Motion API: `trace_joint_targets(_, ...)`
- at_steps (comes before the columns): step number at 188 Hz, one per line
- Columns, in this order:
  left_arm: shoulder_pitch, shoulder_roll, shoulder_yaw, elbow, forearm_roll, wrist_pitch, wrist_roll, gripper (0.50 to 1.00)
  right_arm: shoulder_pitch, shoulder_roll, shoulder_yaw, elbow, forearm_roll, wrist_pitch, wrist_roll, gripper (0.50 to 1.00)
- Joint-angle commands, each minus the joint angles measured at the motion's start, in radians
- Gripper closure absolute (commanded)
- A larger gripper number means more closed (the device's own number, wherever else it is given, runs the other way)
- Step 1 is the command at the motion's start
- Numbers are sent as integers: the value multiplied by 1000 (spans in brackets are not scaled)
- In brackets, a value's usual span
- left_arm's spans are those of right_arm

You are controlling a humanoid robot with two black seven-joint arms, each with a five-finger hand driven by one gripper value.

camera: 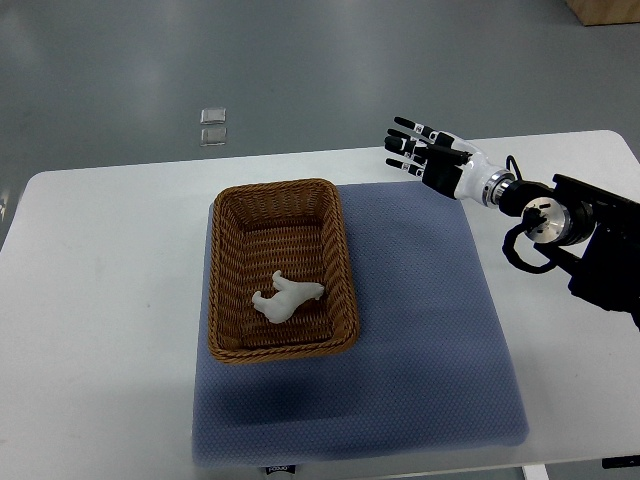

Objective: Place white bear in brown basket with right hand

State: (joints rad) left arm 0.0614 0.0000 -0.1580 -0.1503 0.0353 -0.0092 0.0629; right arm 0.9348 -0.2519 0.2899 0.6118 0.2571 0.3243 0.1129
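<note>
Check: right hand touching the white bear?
Apart. The top view shows the right hand open over the table's far edge, with bare blue mat between it and the white bear lying inside the brown basket.

desk: white, rounded corners | blue mat: flat on desk, centre to near edge, toward right | brown basket: on mat's left part

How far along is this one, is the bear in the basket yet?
Done: the bear lies inside the basket, near its front end. In hand: nothing; the right hand is open and empty over the table's far edge, away from the basket. Left: apparently nothing beyond parking the arm.
</note>
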Motion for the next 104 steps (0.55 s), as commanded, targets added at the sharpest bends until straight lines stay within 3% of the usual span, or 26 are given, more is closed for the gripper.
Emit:
trace_joint_targets(1, 0, 0, 0, 0, 0, 0, 0, 500, -1, 0, 0, 0, 1, 4, -2, 581)
trace_joint_targets(104, 0, 0, 0, 0, 0, 0, 0, 500, -2, -1, 54, -1, -18, 7, 10, 574)
